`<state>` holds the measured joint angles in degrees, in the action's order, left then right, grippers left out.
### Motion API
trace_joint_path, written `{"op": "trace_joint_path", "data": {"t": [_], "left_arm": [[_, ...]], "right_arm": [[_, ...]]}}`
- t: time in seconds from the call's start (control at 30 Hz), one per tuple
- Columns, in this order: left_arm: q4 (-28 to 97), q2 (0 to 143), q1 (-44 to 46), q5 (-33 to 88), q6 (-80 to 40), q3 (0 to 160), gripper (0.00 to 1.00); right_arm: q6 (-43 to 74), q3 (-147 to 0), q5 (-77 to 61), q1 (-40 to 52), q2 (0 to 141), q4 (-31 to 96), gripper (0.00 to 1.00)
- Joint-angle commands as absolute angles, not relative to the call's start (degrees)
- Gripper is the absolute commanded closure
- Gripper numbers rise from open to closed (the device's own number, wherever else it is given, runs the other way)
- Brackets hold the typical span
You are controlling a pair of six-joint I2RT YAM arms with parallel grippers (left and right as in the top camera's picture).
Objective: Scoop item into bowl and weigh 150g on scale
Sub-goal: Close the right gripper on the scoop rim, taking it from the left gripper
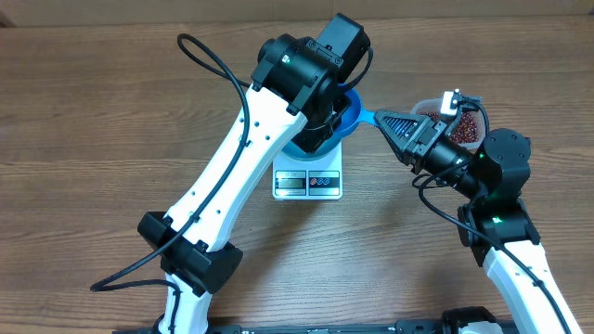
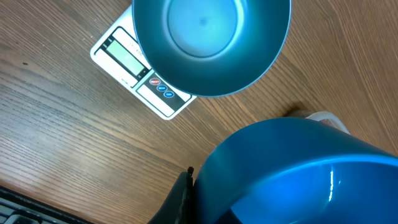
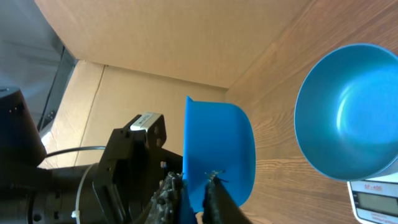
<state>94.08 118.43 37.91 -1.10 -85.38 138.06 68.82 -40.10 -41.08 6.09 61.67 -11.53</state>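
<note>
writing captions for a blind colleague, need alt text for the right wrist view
The right tool grips a blue scoop. An empty blue bowl sits on a white scale at the picture's right, on a wooden table.

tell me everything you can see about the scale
The scale is small, flat, white and square, plastic by its look, lying on the wooden table. One edge carries a display strip and three buttons, one red, two blue. The empty blue bowl sits on it, hiding most of its top. The reading is illegible.
</note>
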Motion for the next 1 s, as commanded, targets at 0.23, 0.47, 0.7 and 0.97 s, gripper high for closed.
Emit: {"op": "trace_joint_path", "data": {"t": [0.23,0.47,0.7,0.97], "left_arm": [[94.02,118.83,39.44,-2.11,-86.21,139.22,0.96],[94.06,118.83,39.44,-2.07,-86.21,139.22,0.96],[94.04,118.83,39.42,-2.11,-86.43,139.22,0.96],[94.65,118.83,39.42,-3.86,-87.90,139.22,0.96]], "right_arm": [[68.51,-41.17,-40.56,6.44,61.76,-11.62,0.91],[68.53,-41.17,-40.42,6.42,61.76,-11.64,0.76],[68.55,-41.17,-39.44,6.42,61.76,-11.64,0.84],[68.95,-41.17,-38.44,6.42,61.76,-11.64,0.87]]}}
